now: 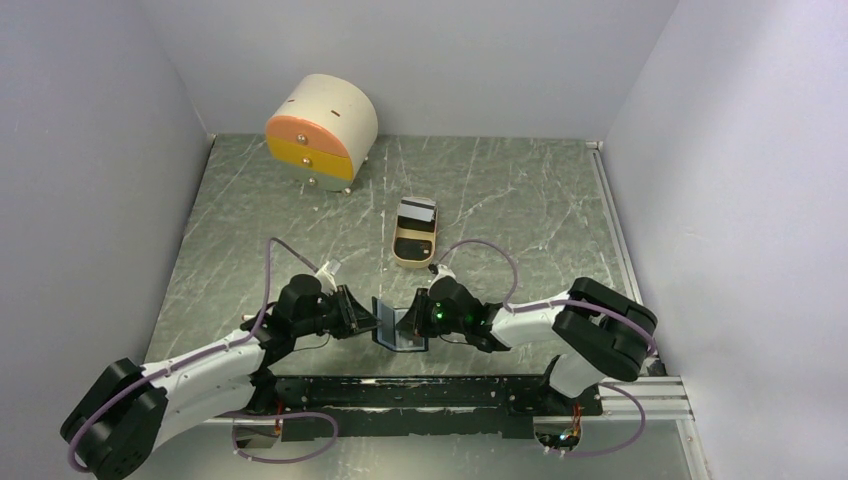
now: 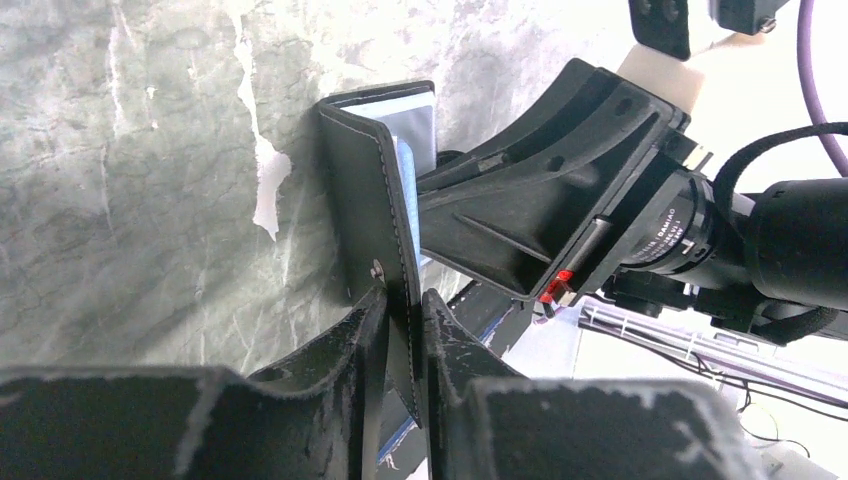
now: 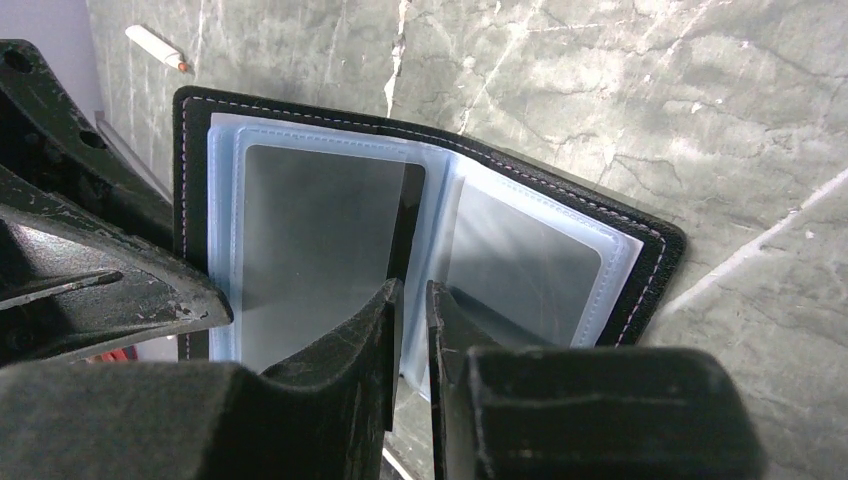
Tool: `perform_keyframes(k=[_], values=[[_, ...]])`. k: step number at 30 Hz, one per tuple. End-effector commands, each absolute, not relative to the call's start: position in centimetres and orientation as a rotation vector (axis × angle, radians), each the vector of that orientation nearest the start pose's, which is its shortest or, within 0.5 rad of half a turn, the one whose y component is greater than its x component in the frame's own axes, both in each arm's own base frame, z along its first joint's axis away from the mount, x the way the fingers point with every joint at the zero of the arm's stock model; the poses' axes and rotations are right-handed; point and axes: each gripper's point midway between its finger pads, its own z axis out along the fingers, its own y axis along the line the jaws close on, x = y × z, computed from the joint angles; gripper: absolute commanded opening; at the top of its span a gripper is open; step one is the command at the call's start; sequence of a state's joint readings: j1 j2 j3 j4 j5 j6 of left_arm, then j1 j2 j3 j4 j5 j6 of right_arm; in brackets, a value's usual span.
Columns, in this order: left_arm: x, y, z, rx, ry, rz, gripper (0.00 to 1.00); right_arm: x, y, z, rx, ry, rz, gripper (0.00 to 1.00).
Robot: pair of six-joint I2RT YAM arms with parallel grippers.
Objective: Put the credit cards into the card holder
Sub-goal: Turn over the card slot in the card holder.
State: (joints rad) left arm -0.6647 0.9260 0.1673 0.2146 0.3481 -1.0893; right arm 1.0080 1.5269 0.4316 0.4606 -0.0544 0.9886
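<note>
Overhead view of a green marbled desk point(image 1: 520, 220). At 11 o'clock stands one rounded cream drawer unit point(image 1: 322, 130) with three fronts, orange above yellow above grey-green.

At 6 o'clock, near the arm bases, the left gripper point(image 1: 362, 314) reaches in from 9 o'clock. Its jaws are almost closed, pinching the edge of the black cover of the one card holder point(image 1: 385, 320).

The holder lies open like a book, its left cover raised. The raised cover's blue inside faces 3 o'clock, and the gripped cover's long edge runs roughly from 12 to 6. Two clear sleeves each show one grey rectangle.

At 12 o'clock from the holder lies one tan oval tray point(image 1: 413, 262), long axis 12 to 6. The credit cards point(image 1: 416, 212) sit at its far end, number unclear.

The right gripper point(image 1: 418, 316) enters from 3 o'clock. Its jaws are narrowed onto a thin dark sheet point(image 3: 407, 225), seen edge-on at the holder's fold. Whether that is a card or a leaf is unclear.
</note>
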Motion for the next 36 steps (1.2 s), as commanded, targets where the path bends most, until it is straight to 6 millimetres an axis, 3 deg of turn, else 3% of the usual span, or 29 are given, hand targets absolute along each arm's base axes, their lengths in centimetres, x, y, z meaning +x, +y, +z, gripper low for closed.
perform_keyframes(k=[1, 4, 20, 36], values=[[15.1, -24.6, 8.5, -0.213, 2.326, -1.394, 0.19, 15.0, 31.2, -0.2, -0.069, 2.529, 0.974, 0.20], [15.2, -24.5, 8.2, -0.214, 2.332, -1.385, 0.09, 15.1, 31.3, -0.3, -0.066, 2.528, 0.978, 0.20], [14.2, -25.8, 9.5, -0.116, 2.236, -1.559, 0.09, 14.7, 31.5, -0.8, -0.054, 2.540, 1.004, 0.20], [13.8, -26.6, 8.1, -0.081, 2.282, -1.587, 0.09, 14.6, 31.6, -0.9, -0.051, 2.542, 1.019, 0.22]])
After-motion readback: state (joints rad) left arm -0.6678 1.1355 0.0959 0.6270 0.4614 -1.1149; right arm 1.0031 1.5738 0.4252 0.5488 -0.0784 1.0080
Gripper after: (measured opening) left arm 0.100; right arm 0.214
